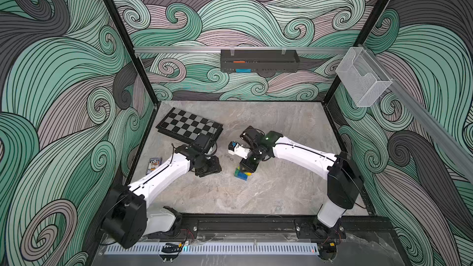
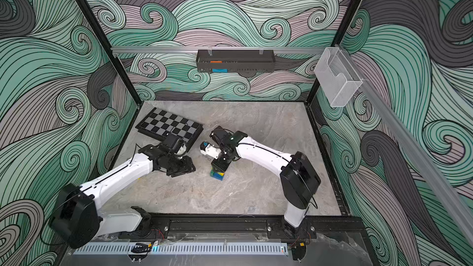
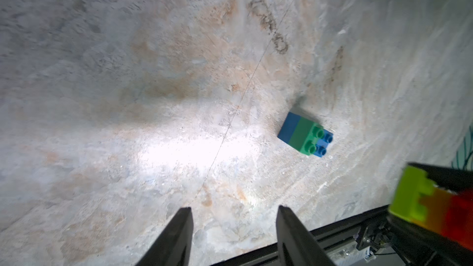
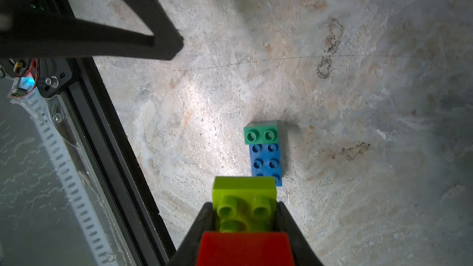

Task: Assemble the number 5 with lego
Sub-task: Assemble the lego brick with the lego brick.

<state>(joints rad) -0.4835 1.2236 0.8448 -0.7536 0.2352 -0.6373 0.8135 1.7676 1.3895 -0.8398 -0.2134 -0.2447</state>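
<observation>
Right claw [image 4: 244,207]: clenched on a stack of lime green, yellow and red bricks [image 4: 244,191], held above the bench [image 3: 128,72]. Just beyond it, near mid-bench, stands a blue brick [image 4: 266,161] with a dark green brick [image 4: 261,134] on one end. The held stack covers its near end in the right wrist view.

Left claw [image 3: 234,209]: released, empty, apart from both brick groups.

A chessboard [image 1: 189,125] lies behind the left arm, and a card box [image 1: 154,165] lies beside that arm. In both top views the right claw hides most of the held stack.
</observation>
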